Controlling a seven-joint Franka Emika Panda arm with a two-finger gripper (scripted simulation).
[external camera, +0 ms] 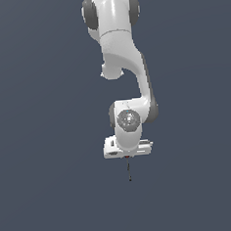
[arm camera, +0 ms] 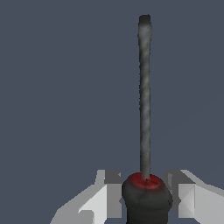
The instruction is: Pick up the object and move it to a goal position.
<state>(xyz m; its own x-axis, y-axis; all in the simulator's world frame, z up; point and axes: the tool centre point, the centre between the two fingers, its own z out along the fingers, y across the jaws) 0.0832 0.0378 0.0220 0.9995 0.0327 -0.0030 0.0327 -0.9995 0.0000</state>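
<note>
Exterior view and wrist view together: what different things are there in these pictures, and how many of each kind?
Robot arm: 1
Gripper: 1, its two fingers on either side of the handle
Screwdriver: 1, with a red-and-black handle and a thin dark shaft
Total: 3 things

Plain dark blue-grey ground [external camera: 45, 191]
</note>
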